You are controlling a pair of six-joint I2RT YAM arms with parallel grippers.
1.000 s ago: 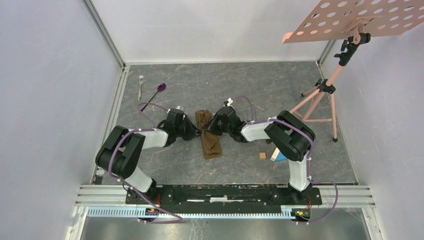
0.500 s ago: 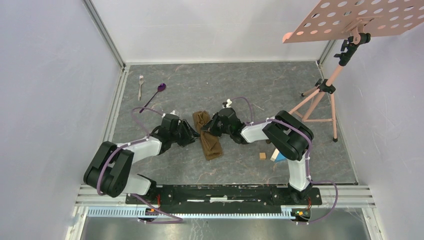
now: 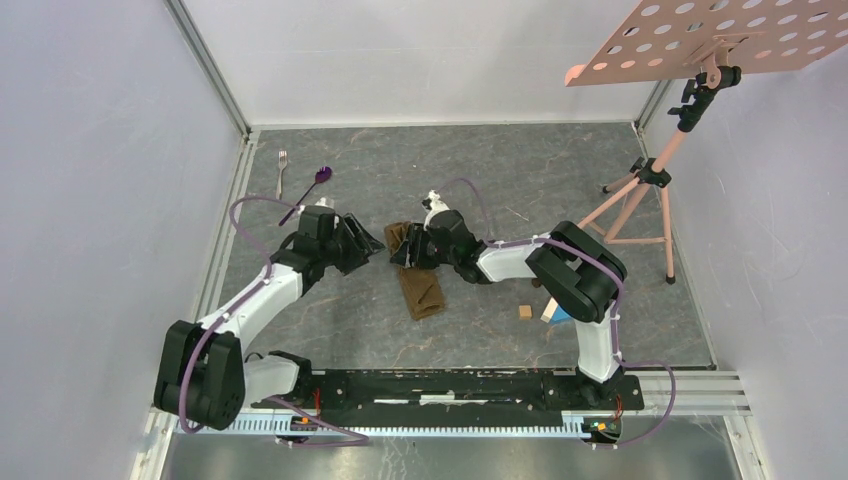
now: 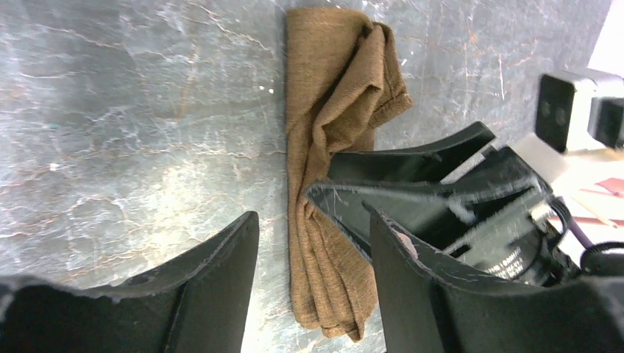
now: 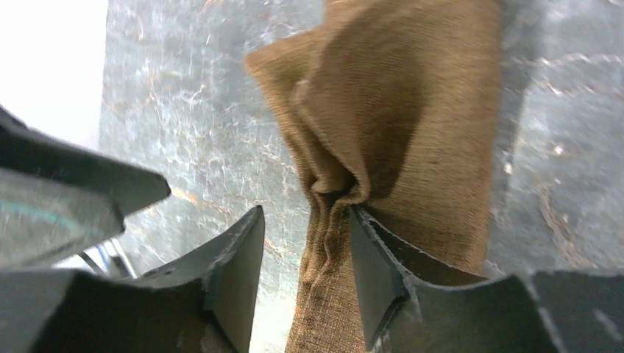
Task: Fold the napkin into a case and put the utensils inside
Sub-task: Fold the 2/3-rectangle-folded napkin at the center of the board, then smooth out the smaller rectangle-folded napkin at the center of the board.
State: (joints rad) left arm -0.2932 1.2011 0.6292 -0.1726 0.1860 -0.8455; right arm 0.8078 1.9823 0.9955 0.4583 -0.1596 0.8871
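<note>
The napkin [image 3: 418, 283] lies on the grey table as a long, narrow, crumpled brown strip, bunched at its far end [image 4: 335, 110]. My left gripper [image 3: 368, 243] hovers just left of it, open [image 4: 313, 246], holding nothing, with the cloth showing on the table between its fingers. At the strip's far end my right gripper [image 3: 404, 250] also stands open [image 5: 305, 254]; a raised fold of the napkin [image 5: 401, 125] rests against its right finger [image 5: 371, 272]. A silver fork [image 3: 282, 171] and a purple-bowled spoon [image 3: 311, 188] lie far left at the back.
A small wooden block [image 3: 524, 311] and a blue block [image 3: 553, 312] sit near the right arm's elbow. A pink tripod stand [image 3: 645, 195] with a perforated board [image 3: 720, 40] occupies the back right. White walls enclose the table.
Both grippers have opened and let go of the napkin. The left arm drew back to the left and away from the cloth; the right gripper stayed near the strip's far end.
</note>
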